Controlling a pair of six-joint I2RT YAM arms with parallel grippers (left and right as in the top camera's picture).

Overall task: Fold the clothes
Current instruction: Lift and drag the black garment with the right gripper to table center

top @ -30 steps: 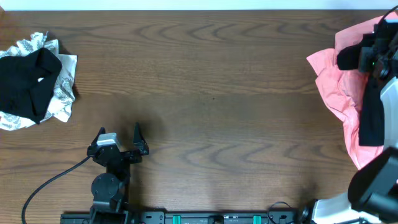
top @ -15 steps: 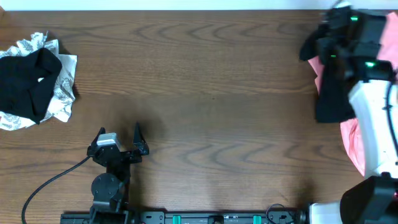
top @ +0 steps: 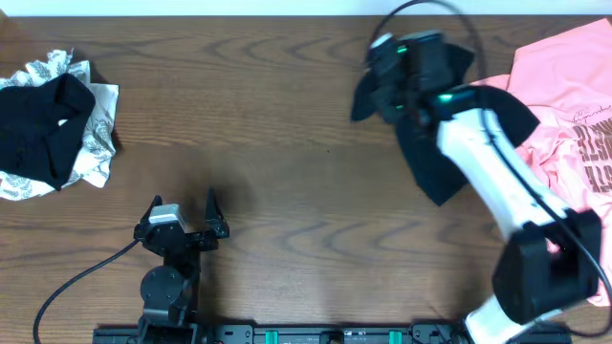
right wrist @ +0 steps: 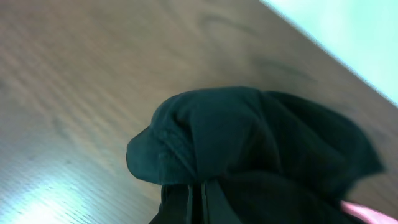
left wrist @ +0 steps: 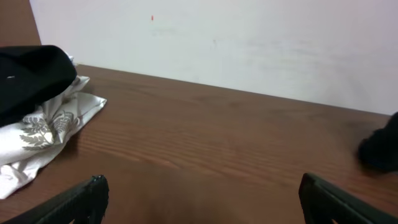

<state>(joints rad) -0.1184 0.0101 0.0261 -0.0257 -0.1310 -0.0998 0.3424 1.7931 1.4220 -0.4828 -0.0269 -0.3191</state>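
Right gripper [right wrist: 202, 196] was clamped on black shirt [top: 435, 167], left of pink tee [top: 564, 124]; should lower it flat, unbunched. Left gripper [top: 183, 201] gaped wide, empty.

The left arm [top: 167, 258] is all black, with a round joint [top: 161, 285], a small silver-grey block [top: 164, 214] at the wrist and two thin, tapered jaws. A black cable [top: 76, 282] curves away from it. The right arm [top: 507, 196] has a long white link [top: 478, 153] between black joints, green lights [top: 403, 42] on its black wrist head, and a thin looped wire [top: 421, 5]. The black base rail [top: 287, 334] carries teal marks.
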